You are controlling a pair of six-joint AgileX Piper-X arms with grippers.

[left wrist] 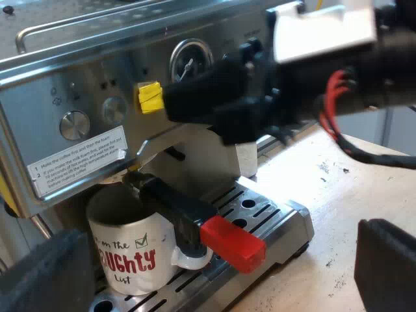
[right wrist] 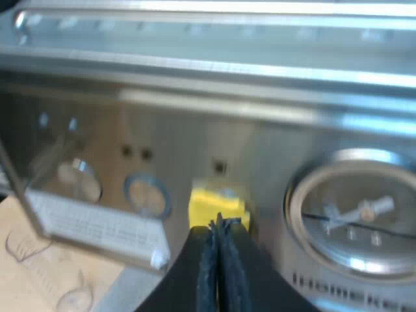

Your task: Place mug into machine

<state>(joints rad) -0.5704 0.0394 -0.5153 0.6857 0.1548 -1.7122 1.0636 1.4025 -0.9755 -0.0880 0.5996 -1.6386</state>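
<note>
Wide open at the left end effector (left wrist: 214, 260), with nothing held and nothing touched. Facing the espresso machine (left wrist: 78, 71) from just in front of the drip tray (left wrist: 286, 214). Shut tight at the right end effector (right wrist: 218, 227), finger against finger, with nothing gripped. Tips up at the yellow button (right wrist: 218, 201) on the machine's front, near the round gauge (right wrist: 357, 214); touching it or just short of it, cannot tell. Standing upright on the drip tray, the white mug (left wrist: 130, 250) with red letters, right under the metal holder (left wrist: 172, 207). Locked into the machine, with the dark handle over the mug's rim and the red end (left wrist: 232, 244) sticking out. Under it all, a pale wooden worktop (left wrist: 325, 188) with a few dark crumbs.
</note>
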